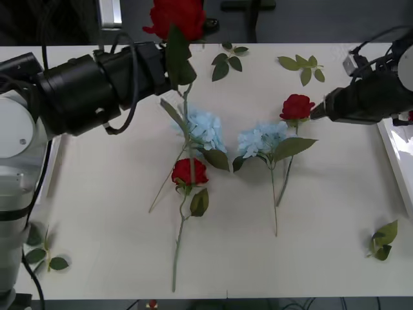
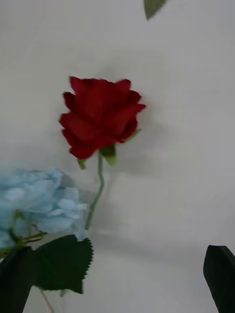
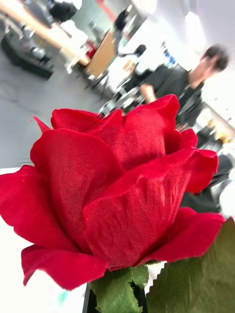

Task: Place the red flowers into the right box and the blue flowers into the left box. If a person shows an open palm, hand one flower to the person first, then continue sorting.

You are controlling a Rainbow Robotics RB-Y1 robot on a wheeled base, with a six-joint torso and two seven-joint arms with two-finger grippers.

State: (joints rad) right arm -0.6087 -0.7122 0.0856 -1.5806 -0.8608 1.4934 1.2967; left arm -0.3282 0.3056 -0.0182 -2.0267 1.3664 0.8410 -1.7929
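Observation:
My left gripper is shut on the stem of a red flower and holds it upright above the table's far side; its bloom looms close in the left wrist view. Two more red flowers lie on the table, one in the middle and one further right. Between them lie two blue flowers. My right gripper hovers open just right of the right-hand rose, with black fingers wide apart and a blue flower beside the stem. The right box shows at the right edge.
Loose green leaf sprigs lie at the far middle, far right, near right and near left. A long stem reaches toward the table's front edge. The left arm's bulk covers the table's left side.

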